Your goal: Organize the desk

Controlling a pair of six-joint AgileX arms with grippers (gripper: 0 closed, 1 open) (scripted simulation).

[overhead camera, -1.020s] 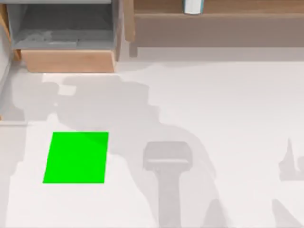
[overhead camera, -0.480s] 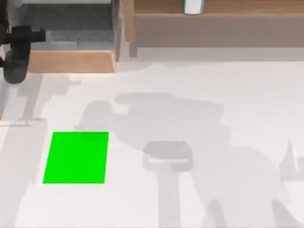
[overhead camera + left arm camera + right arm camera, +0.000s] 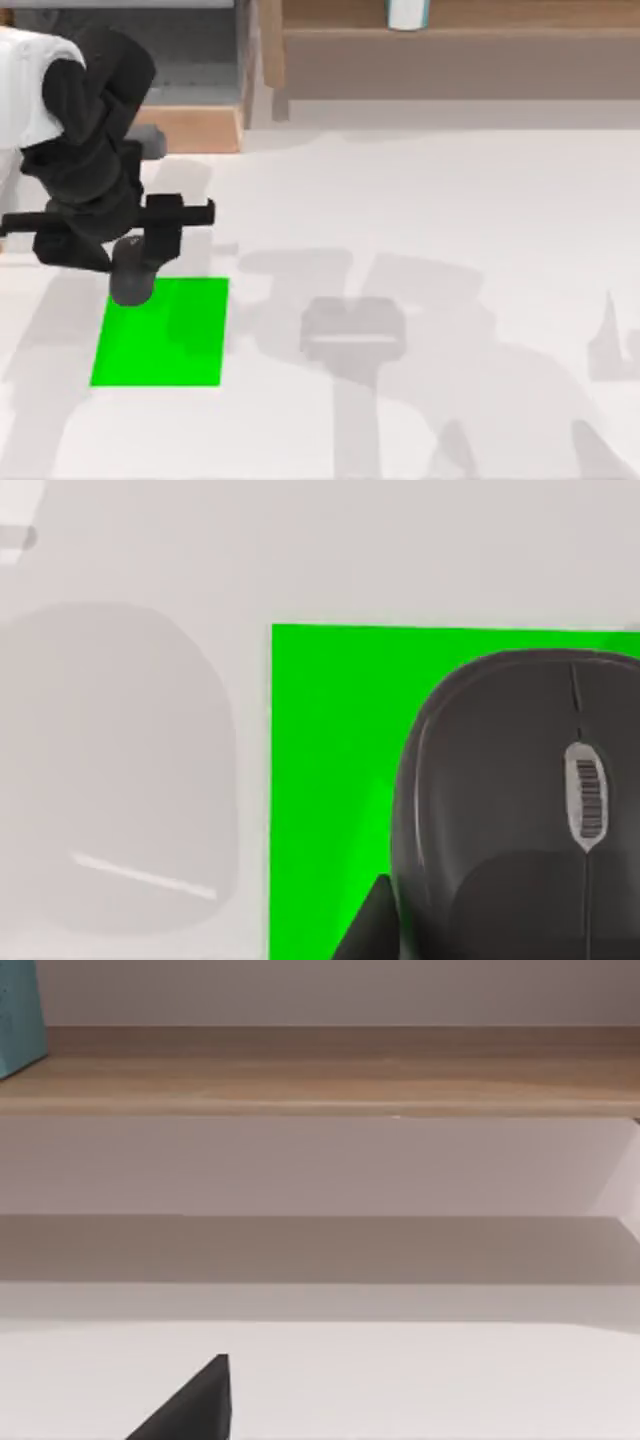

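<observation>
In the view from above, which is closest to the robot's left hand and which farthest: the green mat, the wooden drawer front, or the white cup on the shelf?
Measured from the left hand, which carries a black mouse:
1. Green mat: directly below the hand, at the desk's left.
2. Wooden drawer front: behind the hand, at the back left.
3. White cup: on the back shelf, right of centre.

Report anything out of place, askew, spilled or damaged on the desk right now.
Nothing stands out. The left gripper carries a black computer mouse above the green mat, whose edges look straight in the left wrist view. The desk shows shadows, no spills or damage.
</observation>
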